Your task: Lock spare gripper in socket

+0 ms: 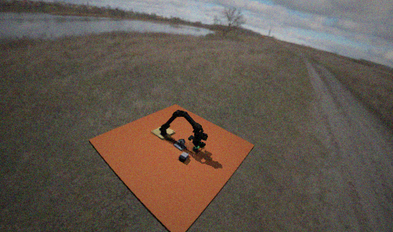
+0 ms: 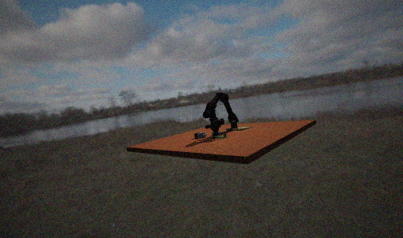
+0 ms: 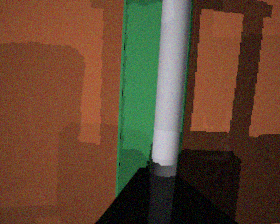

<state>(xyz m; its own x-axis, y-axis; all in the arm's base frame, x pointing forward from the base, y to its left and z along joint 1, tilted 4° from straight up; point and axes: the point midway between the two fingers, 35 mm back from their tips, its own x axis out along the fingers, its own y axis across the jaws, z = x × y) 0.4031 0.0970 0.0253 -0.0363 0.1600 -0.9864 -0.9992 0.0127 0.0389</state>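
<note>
My gripper (image 1: 198,145) (image 2: 216,133) (image 3: 153,177) is shut on the lock pin. In the wrist view the pin (image 3: 172,75) is a smooth pale grey rod, running from the dark fingertips up past the top of the frame. It lies over or just above a long green strip (image 3: 140,75), along its right side; whether they touch cannot be told. A small grey and dark piece (image 1: 181,143) stands left of the gripper in the top view. A pale-topped dark block (image 1: 183,157) (image 2: 200,135) sits nearby. Which is the mount and which the spare gripper is too small to tell.
The arm arches from a pale yellow base plate (image 1: 157,133) (image 2: 244,128) on the orange table top (image 1: 144,169) (image 2: 266,138). The block and the grey piece stand close to the gripper's left in the top view. The arm's shadow falls across the table.
</note>
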